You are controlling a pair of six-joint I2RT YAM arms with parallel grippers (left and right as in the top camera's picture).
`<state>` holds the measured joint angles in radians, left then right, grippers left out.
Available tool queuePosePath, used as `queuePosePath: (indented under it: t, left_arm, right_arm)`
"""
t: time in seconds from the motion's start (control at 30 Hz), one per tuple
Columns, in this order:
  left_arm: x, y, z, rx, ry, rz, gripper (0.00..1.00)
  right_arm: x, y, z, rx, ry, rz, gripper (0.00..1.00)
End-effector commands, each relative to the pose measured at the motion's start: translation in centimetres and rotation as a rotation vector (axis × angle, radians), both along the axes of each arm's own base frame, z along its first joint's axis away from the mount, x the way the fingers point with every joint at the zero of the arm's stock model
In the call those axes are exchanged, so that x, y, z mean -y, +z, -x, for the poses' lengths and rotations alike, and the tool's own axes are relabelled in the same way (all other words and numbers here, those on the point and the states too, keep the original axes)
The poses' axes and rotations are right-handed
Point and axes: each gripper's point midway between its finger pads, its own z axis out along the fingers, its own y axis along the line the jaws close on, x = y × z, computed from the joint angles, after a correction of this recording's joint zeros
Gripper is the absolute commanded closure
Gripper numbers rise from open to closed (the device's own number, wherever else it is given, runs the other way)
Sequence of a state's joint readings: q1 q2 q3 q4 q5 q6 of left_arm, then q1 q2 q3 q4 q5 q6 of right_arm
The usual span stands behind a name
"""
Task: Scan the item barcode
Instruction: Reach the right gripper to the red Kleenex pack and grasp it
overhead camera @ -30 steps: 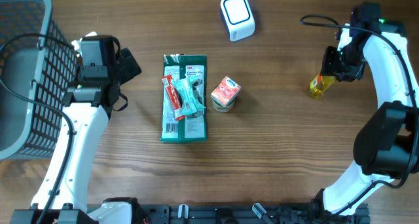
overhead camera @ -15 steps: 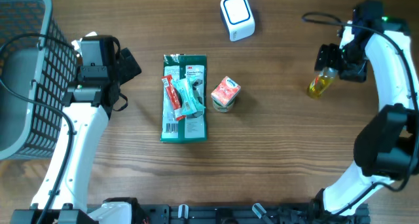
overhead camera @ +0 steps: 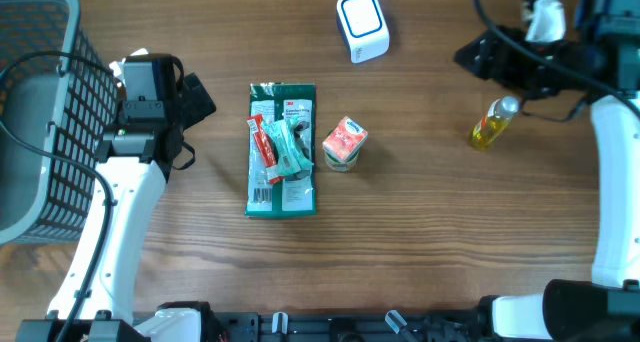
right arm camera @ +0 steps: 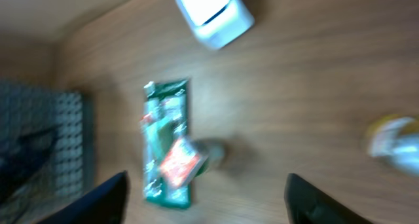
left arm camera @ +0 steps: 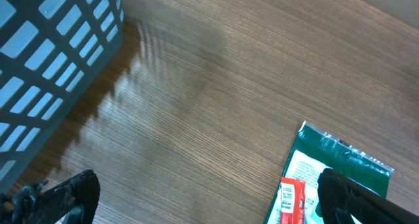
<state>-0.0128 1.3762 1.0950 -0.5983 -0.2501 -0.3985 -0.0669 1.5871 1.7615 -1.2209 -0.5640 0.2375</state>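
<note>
Since the right gripper [right arm camera: 204, 194] has released the yellow bottle [overhead camera: 488, 127] and risen, jaws parted and empty, scanning seems paused.

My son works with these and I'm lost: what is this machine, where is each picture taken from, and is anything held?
Two robot arms work at a table. One picture looks down from above; the other two come from a camera on each wrist, with that arm's own dark fingers at the bottom corners. On the table: a green packet, a carton, a yellow bottle, a white scanner, and a basket at the left. The left gripper and right gripper are both open, holding nothing.
</note>
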Motion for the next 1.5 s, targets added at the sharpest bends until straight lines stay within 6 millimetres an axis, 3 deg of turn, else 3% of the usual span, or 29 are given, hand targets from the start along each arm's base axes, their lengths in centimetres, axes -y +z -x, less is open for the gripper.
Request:
queuePosePath:
  t: [0.0, 0.07, 0.23, 0.33, 0.47, 0.6, 0.93, 1.17, 1.37, 1.47]
  left_arm:
    - [-0.4, 0.2, -0.1, 0.007, 0.011, -0.011, 0.0]
    - [-0.4, 0.2, -0.1, 0.006, 0.011, -0.01, 0.0]
    - [-0.4, 0.2, -0.1, 0.006, 0.011, -0.01, 0.0]
    - [-0.4, 0.2, -0.1, 0.006, 0.011, -0.01, 0.0]
    - [-0.4, 0.2, -0.1, 0.006, 0.011, -0.01, 0.0]
    - [-0.4, 0.2, -0.1, 0.006, 0.011, -0.01, 0.0]
    - [-0.4, 0.2, -0.1, 0.006, 0.011, -0.01, 0.0]
    - [-0.4, 0.2, -0.1, 0.006, 0.011, -0.01, 0.0]
    - [-0.4, 0.2, -0.1, 0.006, 0.011, -0.011, 0.0]
    - [-0.4, 0.2, -0.1, 0.006, 0.011, -0.01, 0.0]
  right_arm:
    - [-5.2, -2.2, 1.5, -0.127, 0.063, -0.088, 0.36]
    - [-7.3, -4.2, 2.1, -0.173, 0.067, -0.049, 0.36]
    - [-13.2, -11.5, 4.3, -0.262, 0.035, 0.058, 0.41]
    - [-14.5, -15.5, 5.4, -0.281, -0.016, 0.122, 0.51]
    - [-15.7, -18.6, 6.3, -0.284, -0.019, 0.129, 0.55]
    - [-15.8, -19.7, 5.9, -0.29, -0.067, 0.113, 0.57]
    - [-15.5, -20.0, 5.6, -0.272, -0.08, 0.126, 0.73]
    - [-15.2, -20.1, 5.4, -0.273, -0.11, 0.133, 0.68]
    - [-15.2, -20.2, 5.4, -0.273, -0.111, 0.136, 0.78]
    - [-15.4, -20.5, 5.6, -0.291, -0.129, 0.133, 0.71]
